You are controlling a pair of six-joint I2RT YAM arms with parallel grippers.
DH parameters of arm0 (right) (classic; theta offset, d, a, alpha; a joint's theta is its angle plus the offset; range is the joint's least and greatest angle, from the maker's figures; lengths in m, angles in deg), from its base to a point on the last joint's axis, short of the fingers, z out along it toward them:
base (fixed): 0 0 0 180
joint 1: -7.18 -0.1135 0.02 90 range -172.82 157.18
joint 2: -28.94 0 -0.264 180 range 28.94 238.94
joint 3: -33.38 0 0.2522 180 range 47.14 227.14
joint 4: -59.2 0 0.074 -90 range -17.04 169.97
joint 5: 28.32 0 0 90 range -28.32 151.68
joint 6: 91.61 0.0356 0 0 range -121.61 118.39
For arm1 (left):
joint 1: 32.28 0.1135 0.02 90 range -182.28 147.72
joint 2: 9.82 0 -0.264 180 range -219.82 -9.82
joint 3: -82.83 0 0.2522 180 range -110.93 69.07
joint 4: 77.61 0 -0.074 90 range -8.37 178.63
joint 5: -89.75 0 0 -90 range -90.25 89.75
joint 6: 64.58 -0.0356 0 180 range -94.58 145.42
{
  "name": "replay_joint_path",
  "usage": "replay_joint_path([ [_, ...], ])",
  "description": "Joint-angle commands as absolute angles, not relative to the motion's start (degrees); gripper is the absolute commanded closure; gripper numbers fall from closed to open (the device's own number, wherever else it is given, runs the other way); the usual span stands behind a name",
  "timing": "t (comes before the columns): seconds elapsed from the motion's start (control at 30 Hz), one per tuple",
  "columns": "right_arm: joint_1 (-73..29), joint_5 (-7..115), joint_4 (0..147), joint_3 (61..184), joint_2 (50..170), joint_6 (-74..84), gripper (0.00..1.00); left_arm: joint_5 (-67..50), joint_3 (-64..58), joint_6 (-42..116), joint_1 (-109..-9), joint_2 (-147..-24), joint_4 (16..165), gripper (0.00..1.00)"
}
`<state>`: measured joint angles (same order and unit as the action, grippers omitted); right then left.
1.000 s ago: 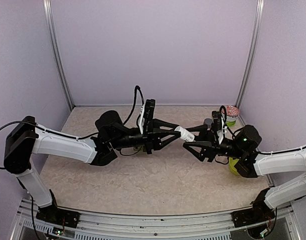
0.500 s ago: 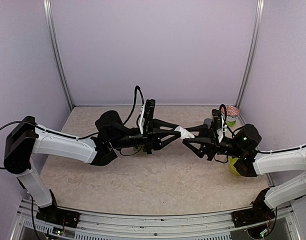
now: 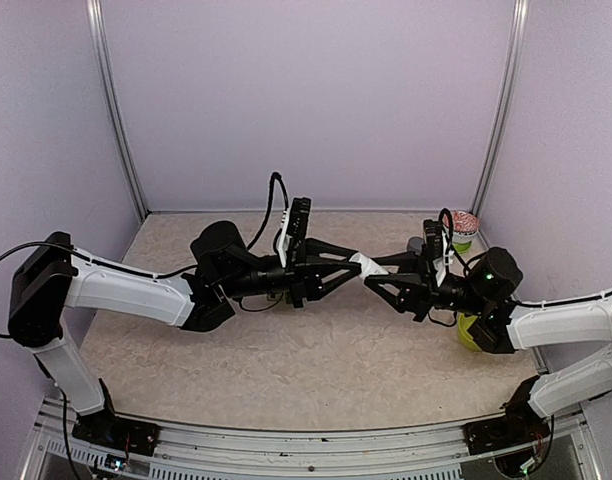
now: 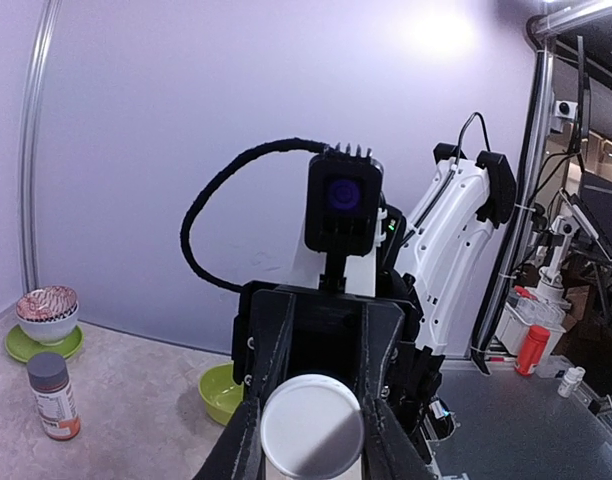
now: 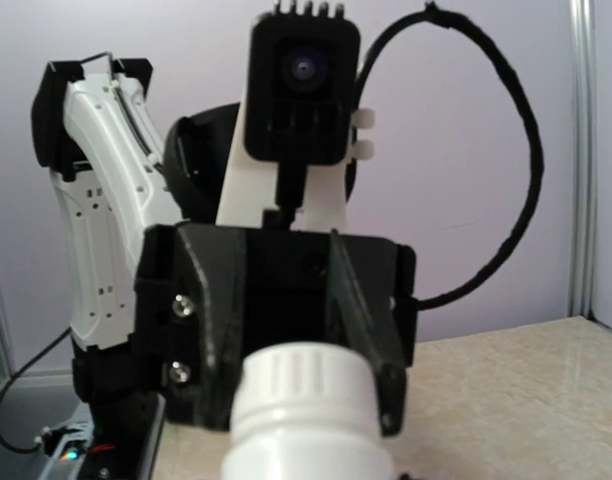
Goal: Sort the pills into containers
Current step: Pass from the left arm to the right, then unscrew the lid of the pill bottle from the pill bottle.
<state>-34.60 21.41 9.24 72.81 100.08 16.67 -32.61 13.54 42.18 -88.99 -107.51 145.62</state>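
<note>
Meeting mid-air above desk (image 3: 286, 350): left fingers (image 3: 350, 264) clamped on white pill bottle's ribbed cap, right fingers (image 3: 376, 277) closed tight around its body.

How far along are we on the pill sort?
Nothing sorted that I can see. In hand: left tool holds the white pill bottle midair, right tool shut on its body. Remaining, likely: uncapping, then sorting pills into the green bowl.
</note>
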Motion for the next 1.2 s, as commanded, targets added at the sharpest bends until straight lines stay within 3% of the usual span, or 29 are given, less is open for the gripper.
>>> replay_joint_path([
  [0.0, -35.55, 26.42, 15.66, 74.40, 98.26, 10.90, 0.79, -27.84, 12.48, 46.26, -89.75, -108.69, 143.34, 0.87],
  [0.23, -37.84, 36.88, 23.60, 75.33, 95.83, 1.84, 0.82, -20.58, 10.43, 56.64, -90.90, -109.44, 138.40, 0.85],
  [0.37, -38.34, 38.37, 24.67, 75.12, 94.86, 0.48, 0.82, -21.88, 10.93, 60.17, -91.01, -109.47, 140.88, 0.75],
  [0.7, -39.00, 31.42, 24.57, 76.05, 94.13, 6.32, 0.83, -27.12, 12.29, 53.39, -90.09, -107.25, 144.59, 0.19],
  [0.9, -40.63, 32.87, 23.54, 76.44, 96.05, 7.97, 0.83, -28.99, 11.20, 51.71, -90.01, -107.58, 144.75, 0.16],
  [1.17, -41.17, 38.62, 22.53, 76.64, 98.05, 10.21, 0.84, -29.23, 11.87, 51.11, -90.37, -107.58, 145.25, 0.20],
])
